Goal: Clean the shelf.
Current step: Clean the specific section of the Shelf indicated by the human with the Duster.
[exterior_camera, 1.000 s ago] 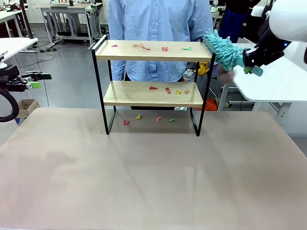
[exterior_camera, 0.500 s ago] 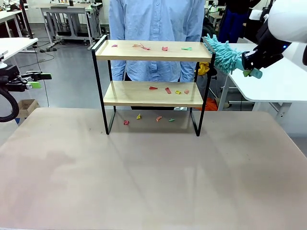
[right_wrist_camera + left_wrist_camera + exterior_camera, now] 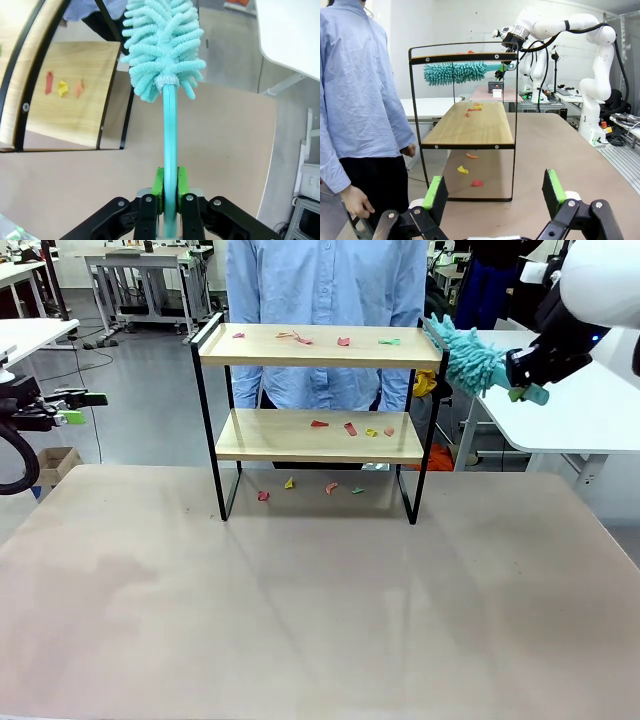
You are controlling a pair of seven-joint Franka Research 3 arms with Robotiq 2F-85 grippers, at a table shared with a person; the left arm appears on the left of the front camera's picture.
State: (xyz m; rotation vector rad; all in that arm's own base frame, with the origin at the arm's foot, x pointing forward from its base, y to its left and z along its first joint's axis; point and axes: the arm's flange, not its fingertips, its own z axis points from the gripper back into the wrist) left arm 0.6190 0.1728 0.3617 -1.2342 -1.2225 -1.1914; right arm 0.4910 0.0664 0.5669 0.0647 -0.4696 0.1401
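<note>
Front view, duster (image 3: 467, 354) barely shifted, beside shelf (image 3: 320, 350)

Left gripper (image 3: 494, 192) is sitting wide open, looking at the shelf (image 3: 470, 125) end-on. Right gripper (image 3: 503, 67) is holding a teal duster (image 3: 455, 73) up by the top board. Scraps (image 3: 463, 170) are lying on the lower board and the counter (image 3: 545, 145). A person (image 3: 355, 100) is standing alongside.

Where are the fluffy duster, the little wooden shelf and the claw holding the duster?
teal duster (image 3: 468, 352): front view, on its fluffy head.
shelf (image 3: 300, 354): front view, on its top board's bare wood.
right gripper (image 3: 169, 182): right wrist view, between its fingertips, clamping the handle.
</note>
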